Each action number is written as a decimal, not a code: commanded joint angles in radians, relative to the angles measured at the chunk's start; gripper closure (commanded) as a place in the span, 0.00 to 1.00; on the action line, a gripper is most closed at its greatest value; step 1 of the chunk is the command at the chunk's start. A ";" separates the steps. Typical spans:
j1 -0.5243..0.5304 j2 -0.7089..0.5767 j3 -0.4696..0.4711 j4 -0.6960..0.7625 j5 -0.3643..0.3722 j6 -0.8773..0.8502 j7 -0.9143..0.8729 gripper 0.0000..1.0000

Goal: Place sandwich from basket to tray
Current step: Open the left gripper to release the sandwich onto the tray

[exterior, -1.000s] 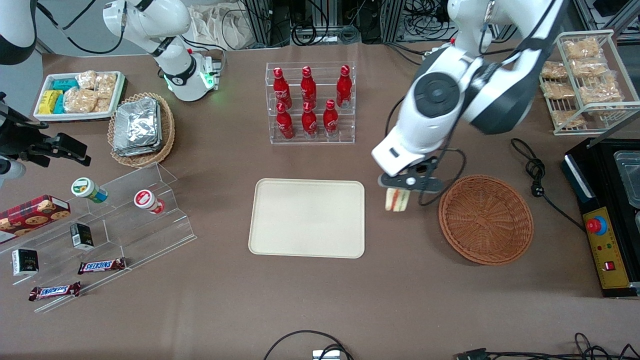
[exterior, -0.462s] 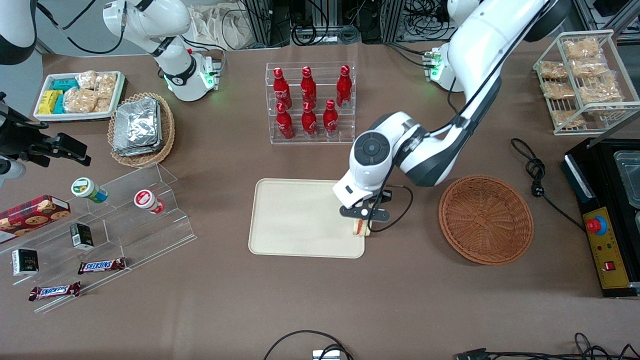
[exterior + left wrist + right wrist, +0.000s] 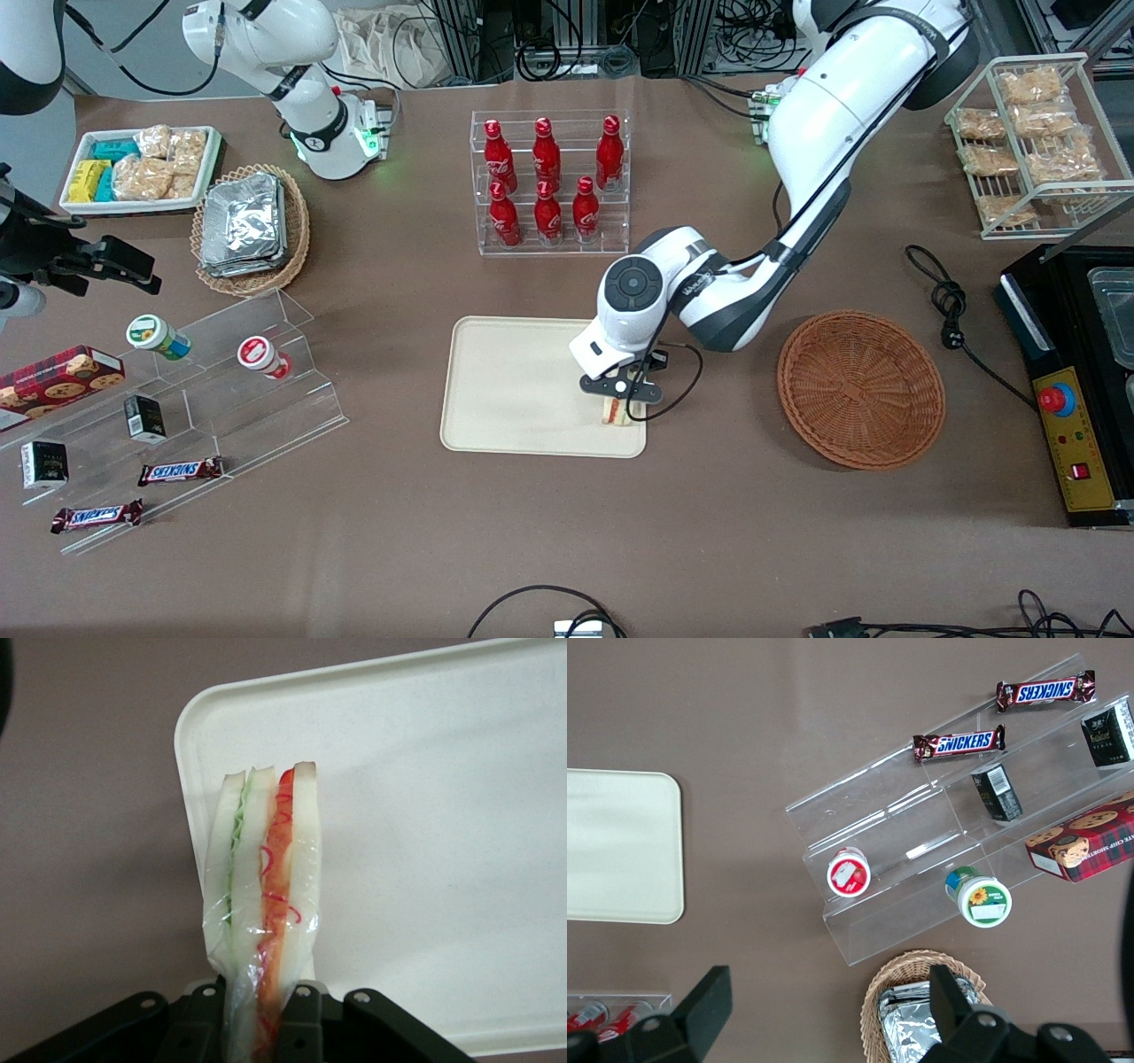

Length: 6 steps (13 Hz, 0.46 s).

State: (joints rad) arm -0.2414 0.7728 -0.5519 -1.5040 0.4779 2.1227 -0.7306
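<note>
the tray point(image 3: 514, 390) lies under the hand point(image 3: 617, 400), which is clenched on the sandwich point(image 3: 615, 411) (plastic-wrapped) above the tray's corner. the basket point(image 3: 861, 387), off toward the working arm's end of the desk, looks bare. transfer nearly done; setting down and letting go remain. whether the sandwich touches the tray is unclear.

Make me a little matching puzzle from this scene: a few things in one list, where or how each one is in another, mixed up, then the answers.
Things:
1. sandwich
2. basket
3. tray
4. pincer

States:
A. nothing inside it
B. shut, just above the tray's corner nearest the basket
C. flat on the table, nearer the front camera than the red bottles
D. wrapped in clear film, gripped at one end

Pairs: 1-D, 2-A, 3-C, 4-B
</note>
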 commanded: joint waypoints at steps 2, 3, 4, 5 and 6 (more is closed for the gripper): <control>-0.019 0.060 0.007 0.070 0.050 -0.001 -0.042 0.62; -0.019 0.060 0.009 0.070 0.050 0.000 -0.042 0.18; -0.019 0.057 0.009 0.070 0.050 0.003 -0.047 0.00; -0.019 0.054 0.007 0.070 0.051 0.003 -0.062 0.00; -0.018 0.049 0.007 0.070 0.051 0.003 -0.088 0.00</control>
State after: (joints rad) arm -0.2445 0.8185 -0.5488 -1.4635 0.5078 2.1294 -0.7701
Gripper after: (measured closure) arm 0.449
